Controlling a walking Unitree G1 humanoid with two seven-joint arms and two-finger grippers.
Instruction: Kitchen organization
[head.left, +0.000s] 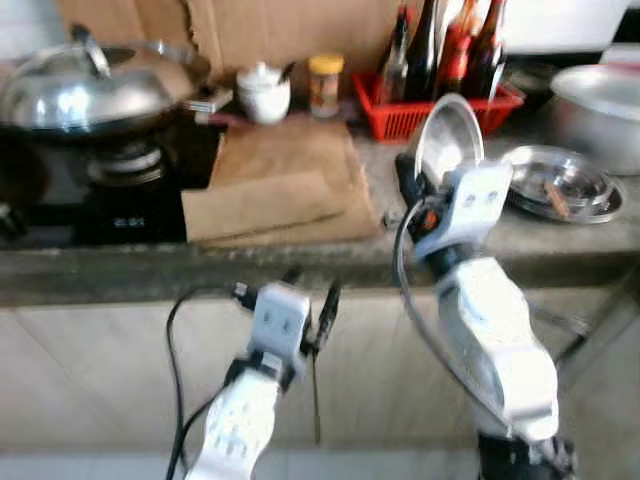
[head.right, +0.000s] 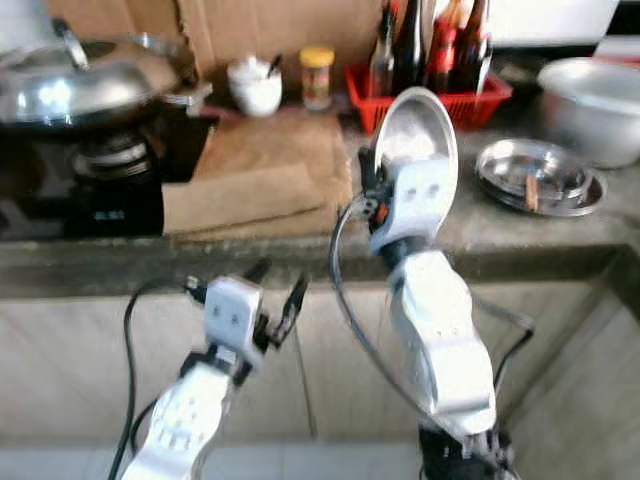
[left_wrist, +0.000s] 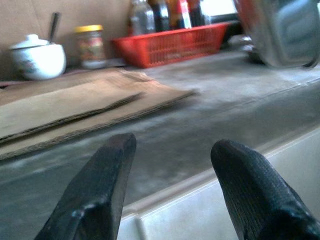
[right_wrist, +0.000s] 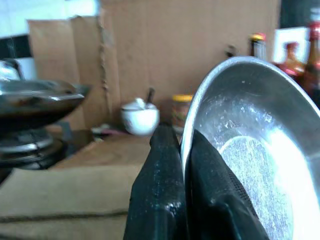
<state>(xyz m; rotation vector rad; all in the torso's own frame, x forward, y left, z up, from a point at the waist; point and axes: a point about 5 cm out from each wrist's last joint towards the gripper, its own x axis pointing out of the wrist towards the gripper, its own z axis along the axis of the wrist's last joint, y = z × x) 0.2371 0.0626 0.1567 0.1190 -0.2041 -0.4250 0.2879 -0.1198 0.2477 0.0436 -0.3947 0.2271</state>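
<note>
Wok (head.left: 85, 90): far left on the counter (head.left: 450, 235), on a black stove (head.left: 110, 185), with a shiny metal lid.
Left gripper (head.left: 305, 300): low, near the counter's front edge, fingers (left_wrist: 95, 195) spread apart with nothing between them.
Cardboard sheets (head.left: 275, 185): flat on the counter, right of the stove.
White jar (head.left: 264, 92): far side, with a spoon handle sticking out; a yellow-lidded jar (head.left: 325, 84) stands just beside it on the right.
Red basket (head.left: 440, 108): far, holding dark bottles.
Right gripper (right_wrist: 177, 165): raised over the counter, fingers pinched on the rim of a steel bowl (right_wrist: 250, 150).
Steel bowl: held on edge, above the counter, left of a steel plate (head.left: 560, 180).
Large metal basin (head.left: 600, 100): far right.
</note>
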